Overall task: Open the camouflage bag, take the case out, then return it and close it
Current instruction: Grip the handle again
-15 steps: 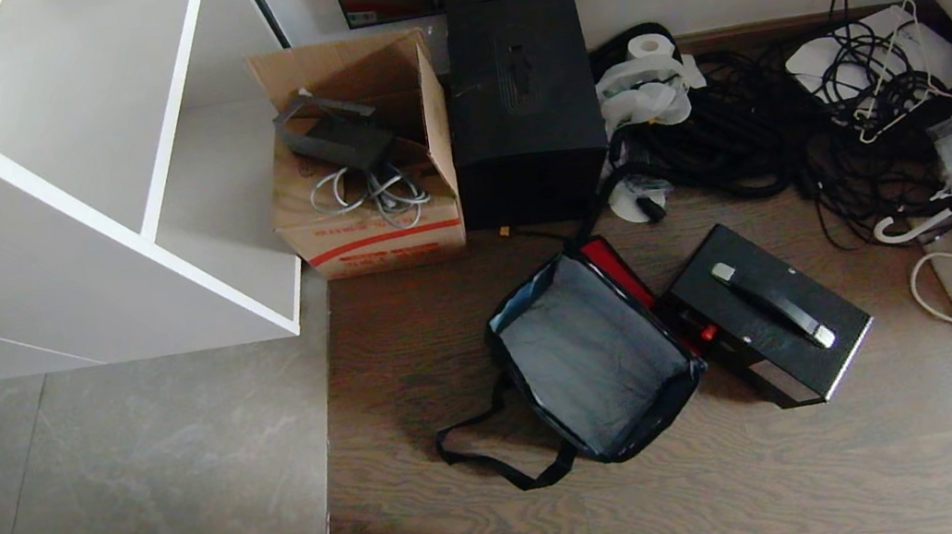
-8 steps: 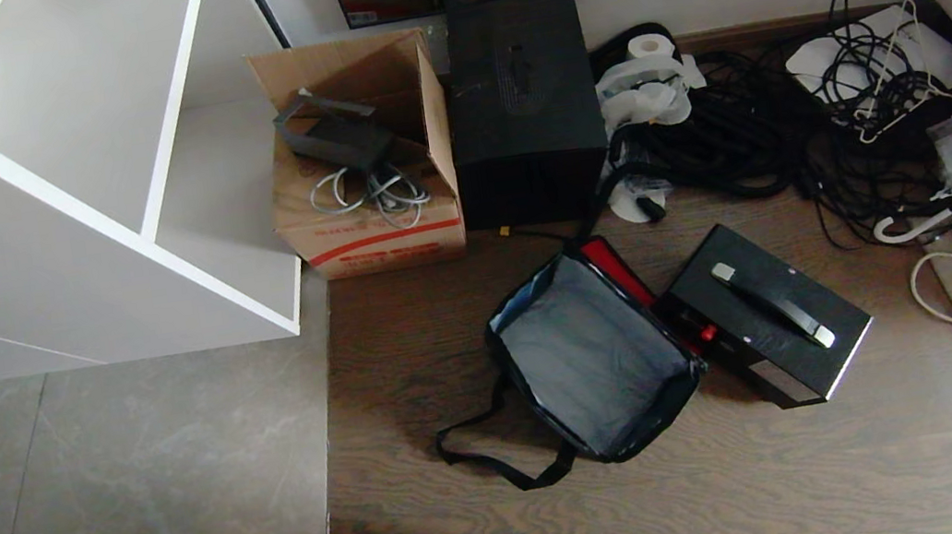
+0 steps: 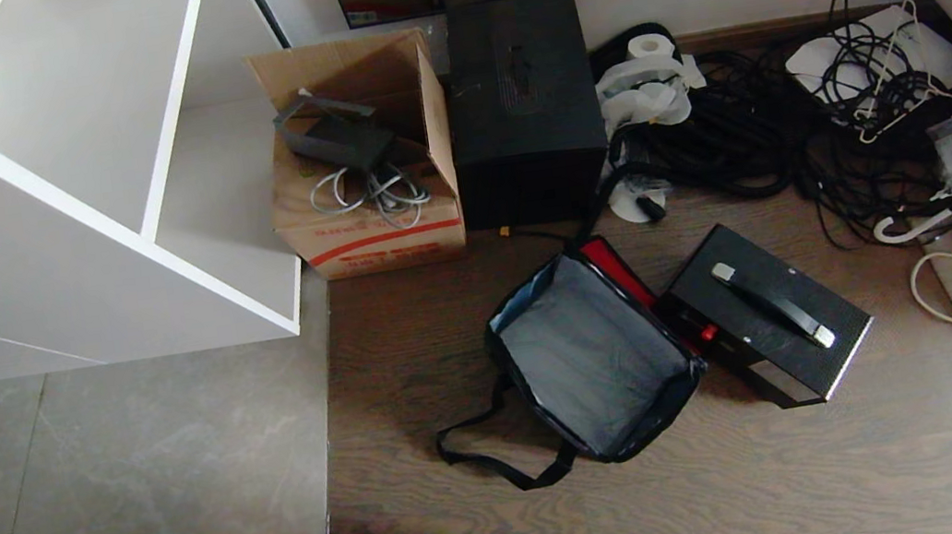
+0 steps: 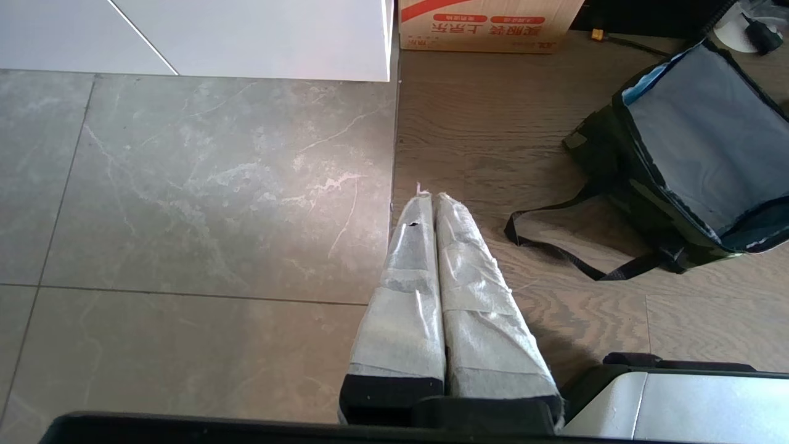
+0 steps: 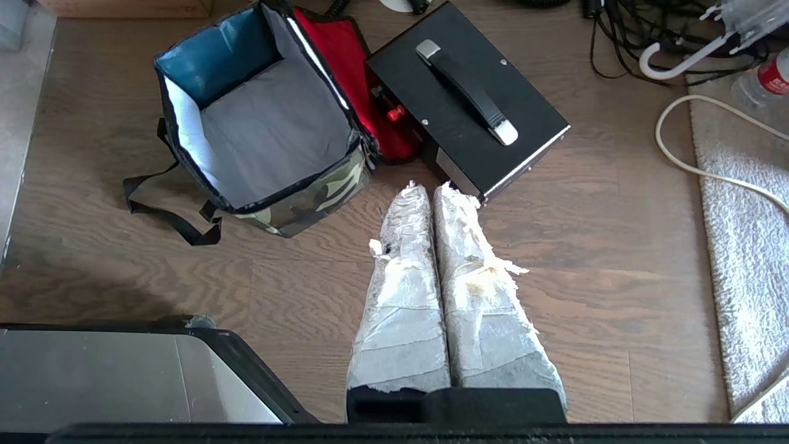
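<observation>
The camouflage bag (image 3: 593, 360) sits open on the wooden floor (image 3: 749, 489), its grey lining showing and its red inner panel (image 3: 616, 270) folded back on the right side. A black strap (image 3: 489, 461) trails from its near left corner across the boards. The case (image 3: 767, 315) lies out of the bag, just to its right and touching the red panel, flat on the floor with its black handle (image 3: 773, 304) facing up.

Neither arm shows in the head view. In the left wrist view the left claw (image 4: 431, 200) hangs above the seam between the grey tiles (image 4: 185, 185) and the wood, its taped fingers pressed together and empty, well apart from the bag to its right. In the right wrist view the right claw (image 5: 434, 188) is likewise pressed together and empty, hanging above the floor near the case's near corner.

Farther back stand a cardboard box (image 3: 364, 166) and a tall black box (image 3: 524, 111) side by side, with tangled black cables (image 3: 791, 120) to the right.
</observation>
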Controlling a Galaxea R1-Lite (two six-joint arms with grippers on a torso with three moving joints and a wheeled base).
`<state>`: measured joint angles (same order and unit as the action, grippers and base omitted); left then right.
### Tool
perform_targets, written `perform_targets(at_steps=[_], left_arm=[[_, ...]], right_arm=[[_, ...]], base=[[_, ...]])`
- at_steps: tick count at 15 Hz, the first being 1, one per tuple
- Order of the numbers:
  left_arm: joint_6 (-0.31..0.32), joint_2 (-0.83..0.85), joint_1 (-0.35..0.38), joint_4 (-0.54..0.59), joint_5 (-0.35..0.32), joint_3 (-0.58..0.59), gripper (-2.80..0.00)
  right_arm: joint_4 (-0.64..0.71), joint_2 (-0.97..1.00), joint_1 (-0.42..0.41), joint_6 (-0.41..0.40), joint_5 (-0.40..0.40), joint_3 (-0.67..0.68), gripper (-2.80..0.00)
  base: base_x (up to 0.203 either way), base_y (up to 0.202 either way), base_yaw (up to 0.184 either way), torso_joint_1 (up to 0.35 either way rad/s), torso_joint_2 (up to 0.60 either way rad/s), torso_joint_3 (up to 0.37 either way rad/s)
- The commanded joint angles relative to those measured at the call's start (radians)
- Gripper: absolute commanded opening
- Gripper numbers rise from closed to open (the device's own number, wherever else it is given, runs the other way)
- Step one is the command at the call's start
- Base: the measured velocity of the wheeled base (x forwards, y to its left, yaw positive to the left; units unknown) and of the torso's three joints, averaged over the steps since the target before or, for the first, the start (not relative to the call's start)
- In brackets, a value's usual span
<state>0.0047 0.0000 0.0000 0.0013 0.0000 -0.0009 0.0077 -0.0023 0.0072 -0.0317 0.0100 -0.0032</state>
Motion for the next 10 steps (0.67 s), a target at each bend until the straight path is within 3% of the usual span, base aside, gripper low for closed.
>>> perform_targets(at_steps=[1, 10], left_arm=[[0.0, 0.0, 0.0, 0.0, 0.0, 0.0, -2.8], [0.0, 0.0, 0.0, 0.0, 0.0, 0.001, -2.8]], right_arm=[[0.0, 0.002, 0.0, -0.001, 0.001, 0.0, -2.8], [0.0, 0.002, 0.0, -0.001, 0.001, 0.0, -2.8]], base=[[0.0, 0.0, 0.0, 0.0, 0.0, 0.0], [0.0, 0.0, 0.0, 0.0, 0.0, 0.016]])
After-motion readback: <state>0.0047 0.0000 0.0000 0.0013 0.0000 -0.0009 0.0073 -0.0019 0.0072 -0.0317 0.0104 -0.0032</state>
